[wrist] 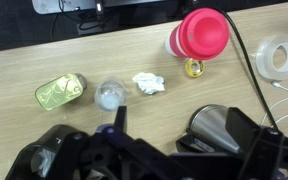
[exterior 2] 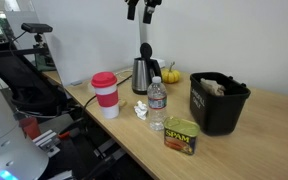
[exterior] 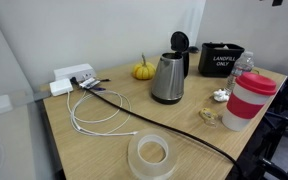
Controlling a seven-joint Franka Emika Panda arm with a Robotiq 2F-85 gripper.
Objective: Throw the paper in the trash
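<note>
The paper, a small white crumpled wad [wrist: 149,83], lies on the wooden table between the water bottle and the red cup; it shows in both exterior views [exterior: 221,96] [exterior 2: 141,109]. The trash is a black bin marked "LANDFILL ONLY" [exterior: 222,60] at the far end of the table, also seen in an exterior view [exterior 2: 220,108]; it is partly in the wrist view. My gripper [exterior 2: 141,10] hangs high above the kettle, open and empty, well above the paper. In the wrist view its dark right finger partly hides the kettle.
A red-and-white cup [wrist: 202,35], a small yellow tape dispenser [wrist: 194,68], a water bottle [exterior 2: 156,105], a Spam can [exterior 2: 181,135], a steel kettle [exterior: 168,78], a small pumpkin [exterior: 143,71], a tape roll [exterior: 151,155], and a power strip with cables [exterior: 72,78] are on the table.
</note>
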